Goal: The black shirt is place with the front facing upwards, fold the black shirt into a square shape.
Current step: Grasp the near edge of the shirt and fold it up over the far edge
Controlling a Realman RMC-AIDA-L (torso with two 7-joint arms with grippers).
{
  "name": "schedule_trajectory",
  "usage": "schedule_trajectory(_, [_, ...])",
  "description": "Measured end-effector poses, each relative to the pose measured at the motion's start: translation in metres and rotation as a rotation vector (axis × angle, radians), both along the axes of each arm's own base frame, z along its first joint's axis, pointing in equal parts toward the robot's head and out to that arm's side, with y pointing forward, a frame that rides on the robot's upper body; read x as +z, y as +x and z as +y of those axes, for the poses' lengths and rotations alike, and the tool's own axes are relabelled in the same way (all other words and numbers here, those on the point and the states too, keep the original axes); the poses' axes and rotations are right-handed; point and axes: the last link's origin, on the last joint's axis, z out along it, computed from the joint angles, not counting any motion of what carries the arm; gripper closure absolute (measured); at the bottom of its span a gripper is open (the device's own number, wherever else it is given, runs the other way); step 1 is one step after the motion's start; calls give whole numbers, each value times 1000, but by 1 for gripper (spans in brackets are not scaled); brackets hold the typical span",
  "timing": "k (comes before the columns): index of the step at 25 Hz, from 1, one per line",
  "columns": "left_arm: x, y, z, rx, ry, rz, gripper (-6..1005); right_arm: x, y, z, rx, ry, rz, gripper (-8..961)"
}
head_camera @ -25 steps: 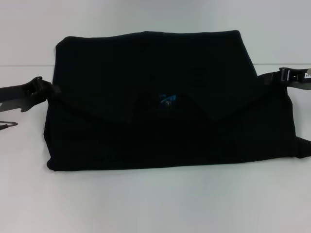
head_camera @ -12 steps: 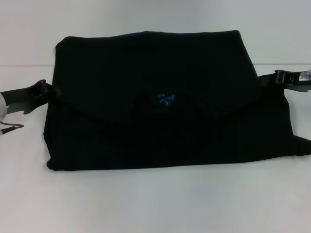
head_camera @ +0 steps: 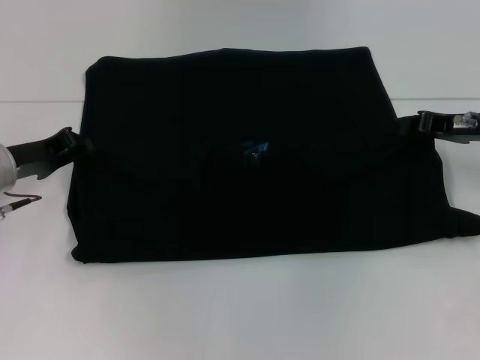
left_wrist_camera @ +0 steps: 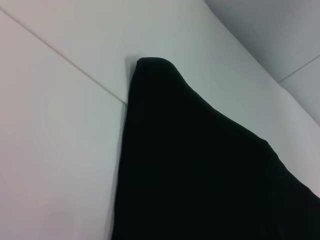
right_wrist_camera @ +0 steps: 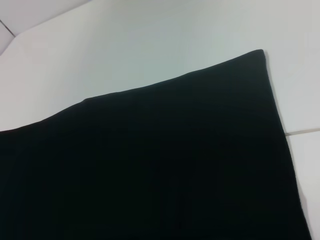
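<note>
Grippers have moved only slightly: left gripper and right gripper now at the folded black cloth shirt edges, grip unclear; likely releasing

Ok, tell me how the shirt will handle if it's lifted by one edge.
The shirt is probably floppy: it lies flat in soft overlapping layers, so a lifted edge would likely sag. The layers seem loose and may slide apart. The left gripper and right gripper sit at opposite edges, which suggests it needs support on both sides.
</note>
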Motion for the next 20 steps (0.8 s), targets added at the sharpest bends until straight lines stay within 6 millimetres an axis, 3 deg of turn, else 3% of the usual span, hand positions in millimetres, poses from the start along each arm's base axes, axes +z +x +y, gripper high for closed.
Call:
schedule_trajectory(7, [-2,-1,2,7,55,11,970,-1,2,0,-5,19,2,858])
schedule_trajectory(13, [-6,-3,1,-14,67,37,796,2,6,-3,6,67,55,793])
schedule_trajectory(16, [-4,-7,-1,4,87,18,735,5,9,-6,6,105,109,562])
schedule_trajectory(20, [1,-10,-7,-5,97,-28,654,12,11,-15,58,147,200,371])
